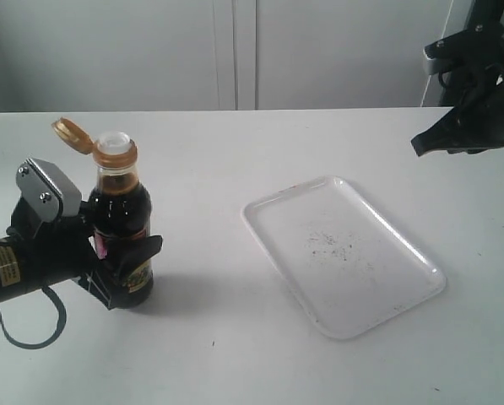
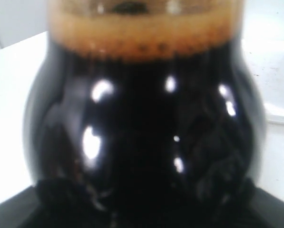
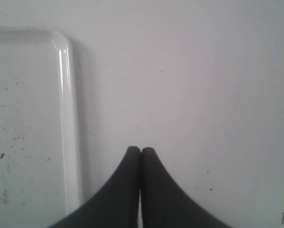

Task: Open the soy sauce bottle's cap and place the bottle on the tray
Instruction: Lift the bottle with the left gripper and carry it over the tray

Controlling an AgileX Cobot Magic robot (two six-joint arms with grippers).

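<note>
The soy sauce bottle [image 1: 121, 221] stands upright on the white table at the left, full of dark liquid. Its gold cap [image 1: 72, 135] is flipped back on its hinge, baring the white spout [image 1: 115, 142]. My left gripper [image 1: 116, 263] is shut on the bottle's lower body, at the label. Seen from the left wrist, the bottle [image 2: 142, 123] fills the frame and hides the fingers. The white speckled tray [image 1: 344, 253] lies flat right of centre. My right gripper [image 1: 420, 143] hovers at the far right, above the table beyond the tray, shut and empty [image 3: 141, 150], beside the tray's rim [image 3: 68, 118].
White cabinet doors stand behind the table. The table top [image 1: 235, 346] is bare white around the bottle and tray.
</note>
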